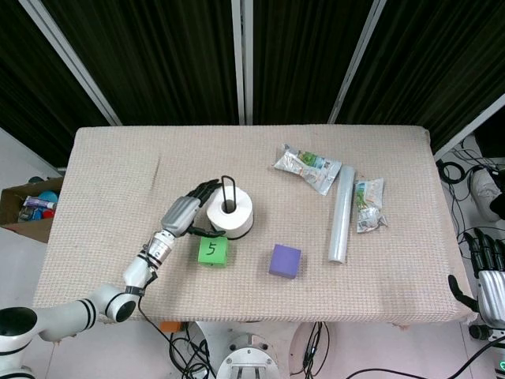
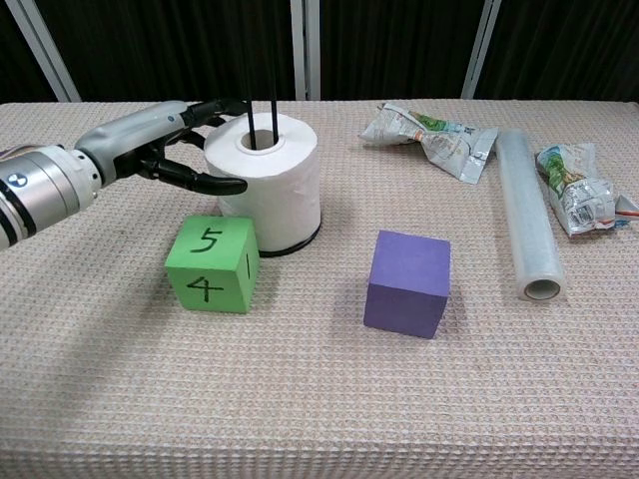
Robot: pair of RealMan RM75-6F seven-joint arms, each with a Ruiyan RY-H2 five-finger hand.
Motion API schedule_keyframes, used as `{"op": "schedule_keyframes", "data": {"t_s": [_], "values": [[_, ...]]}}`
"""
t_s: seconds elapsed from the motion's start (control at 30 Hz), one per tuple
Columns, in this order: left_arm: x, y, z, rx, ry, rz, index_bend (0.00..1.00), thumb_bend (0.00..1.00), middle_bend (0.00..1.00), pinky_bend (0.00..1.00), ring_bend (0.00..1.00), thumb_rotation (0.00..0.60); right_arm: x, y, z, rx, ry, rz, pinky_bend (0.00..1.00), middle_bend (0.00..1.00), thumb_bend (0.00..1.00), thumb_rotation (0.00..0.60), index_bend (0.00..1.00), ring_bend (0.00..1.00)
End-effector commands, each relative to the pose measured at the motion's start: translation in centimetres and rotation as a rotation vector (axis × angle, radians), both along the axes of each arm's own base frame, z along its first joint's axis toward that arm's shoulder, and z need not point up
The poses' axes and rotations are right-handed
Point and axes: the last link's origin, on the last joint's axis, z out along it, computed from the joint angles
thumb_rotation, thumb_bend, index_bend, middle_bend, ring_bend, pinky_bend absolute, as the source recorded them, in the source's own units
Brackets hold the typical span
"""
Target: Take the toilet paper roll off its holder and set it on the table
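White toilet paper roll sits upright on thin black wire holder, table centre-left. Left hand at roll's left side, fingers apart, thumb touching roll's side wall; grip not closed. Green foam cube w/ numbers just in front. Right hand off table's right edge, holding nothing; fingers look loosely apart.

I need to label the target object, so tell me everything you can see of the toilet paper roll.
The toilet paper roll is white, full and soft-looking, standing upright on its holder, whose thin black rods rise through the core above a round base. It sits left of table centre, behind the green cube. The left hand curls around its left side.
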Motion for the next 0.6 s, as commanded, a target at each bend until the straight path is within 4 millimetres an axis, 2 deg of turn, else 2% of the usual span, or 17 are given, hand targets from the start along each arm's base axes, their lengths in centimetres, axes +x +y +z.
{"op": "schedule_keyframes", "data": {"t_s": [0.03,0.37,0.5,0.6], "values": [[0.0,0.2,-0.1,-0.001,-0.009,0.009,0.0,0.09,0.0,0.17,0.0,0.344,0.0,0.0,0.0,0.002,0.0,-0.002,0.0,0.0,0.3,0.6,0.0,0.0],[0.7,0.2,-0.7,-0.038,-0.042,0.024,0.0,0.09,0.0,0.17,0.0,0.354,-0.3,0.1,0.1,-0.001,-0.002,-0.012,0.0,0.0,0.3,0.6,0.0,0.0],[0.9,0.4,-1.0,-0.045,-0.051,0.043,0.0,0.09,0.0,0.17,0.0,0.435,-0.4,0.1,0.2,-0.003,-0.001,-0.014,0.0,0.0,0.3,0.6,0.0,0.0],[1.0,0.5,-1.2,-0.038,-0.061,0.049,0.0,0.09,0.0,0.17,0.0,0.458,-0.5,0.1,0.4,-0.006,-0.002,-0.017,0.0,0.0,0.3,0.6,0.0,0.0]]}}
